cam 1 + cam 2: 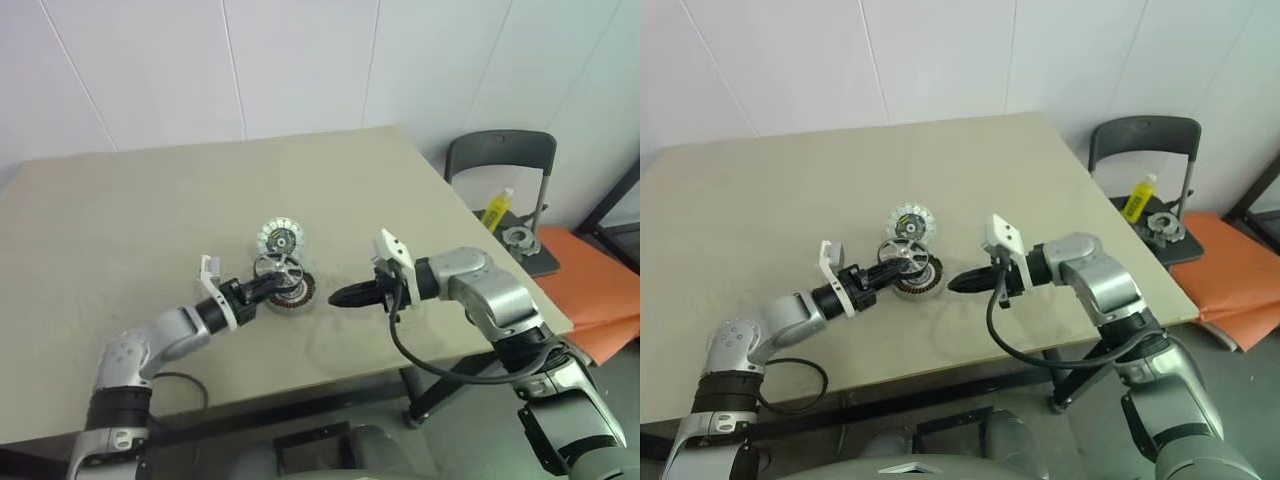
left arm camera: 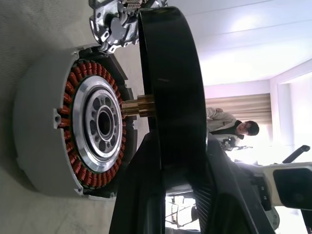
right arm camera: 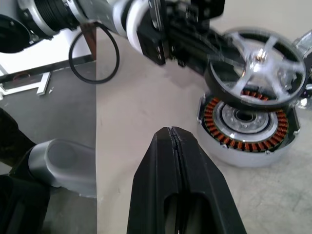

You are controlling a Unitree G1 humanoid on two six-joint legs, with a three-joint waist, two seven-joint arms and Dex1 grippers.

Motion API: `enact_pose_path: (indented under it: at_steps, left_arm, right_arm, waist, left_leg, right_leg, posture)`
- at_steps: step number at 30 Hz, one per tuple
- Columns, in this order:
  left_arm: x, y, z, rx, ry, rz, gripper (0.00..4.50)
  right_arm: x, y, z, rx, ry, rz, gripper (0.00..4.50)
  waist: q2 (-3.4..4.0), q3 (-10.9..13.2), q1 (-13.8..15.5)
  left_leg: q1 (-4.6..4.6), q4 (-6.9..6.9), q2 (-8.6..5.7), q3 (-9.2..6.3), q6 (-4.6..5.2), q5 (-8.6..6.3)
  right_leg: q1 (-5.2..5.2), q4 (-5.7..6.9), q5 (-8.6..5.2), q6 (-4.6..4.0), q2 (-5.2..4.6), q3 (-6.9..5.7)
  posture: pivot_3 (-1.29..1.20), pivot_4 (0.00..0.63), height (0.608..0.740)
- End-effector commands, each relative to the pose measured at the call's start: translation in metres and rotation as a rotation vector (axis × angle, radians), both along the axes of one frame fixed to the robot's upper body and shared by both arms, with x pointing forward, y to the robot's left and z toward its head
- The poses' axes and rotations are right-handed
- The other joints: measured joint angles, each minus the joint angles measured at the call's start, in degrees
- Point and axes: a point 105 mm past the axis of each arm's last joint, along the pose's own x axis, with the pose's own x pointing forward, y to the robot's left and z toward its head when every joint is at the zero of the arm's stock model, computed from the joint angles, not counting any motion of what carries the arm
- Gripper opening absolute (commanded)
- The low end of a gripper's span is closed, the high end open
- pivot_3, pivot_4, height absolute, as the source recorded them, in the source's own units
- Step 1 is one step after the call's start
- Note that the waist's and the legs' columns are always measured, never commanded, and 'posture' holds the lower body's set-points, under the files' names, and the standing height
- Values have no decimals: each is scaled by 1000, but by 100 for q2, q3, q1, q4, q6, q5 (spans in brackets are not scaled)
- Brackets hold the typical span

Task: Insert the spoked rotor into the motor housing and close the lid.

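The spoked rotor (image 1: 278, 268), a silver wheel with a dark rim, hangs tilted just above the motor housing (image 1: 293, 296), and my left gripper (image 1: 266, 282) is shut on its rim. In the left wrist view the rotor (image 2: 168, 83) is seen edge-on, its brass shaft (image 2: 139, 106) pointing at the silver centre of the housing (image 2: 92, 122) inside the copper winding ring. The lid (image 1: 280, 238), ringed with white segments, lies on the table just behind the housing. My right gripper (image 1: 345, 295) hovers shut and empty to the right of the housing, pointing at it.
The beige table (image 1: 150, 220) reaches its right edge close behind my right arm. Beyond that edge stands a dark chair (image 1: 500, 150) carrying a yellow bottle (image 1: 497, 210) and a metal part (image 1: 518, 238). A person (image 2: 234, 127) shows in the far background.
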Motion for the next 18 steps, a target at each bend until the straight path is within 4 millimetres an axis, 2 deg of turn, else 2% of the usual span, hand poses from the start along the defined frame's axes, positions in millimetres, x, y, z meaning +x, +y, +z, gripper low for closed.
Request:
enact_pose_path:
  at_steps: [1,10,18]
  left_arm:
    - [5,-9,9,-26,-52,-39,441]
    - [8,-19,2,-38,-45,-94,441]
    - [13,-8,0,-31,-47,-55,441]
  right_arm:
    - [-1,-5,15,27,-45,-2,0]
    - [0,-15,12,16,-52,-39,0]
    - [0,-16,10,15,-57,-56,0]
  waist:
    - [0,0,-4]
    - [-2,1,-14]
    - [-2,1,-17]
  left_leg:
    - [0,0,0,0,0,0]
    - [-1,-3,-1,-4,0,0]
    - [0,-3,0,-5,0,0]
  right_leg:
    - [0,-1,0,0,-1,0]
    - [-1,-2,0,1,0,-1]
    - [-1,-1,0,1,0,-1]
  posture:
    - [0,0,740]
    - [0,0,740]
    - [0,0,740]
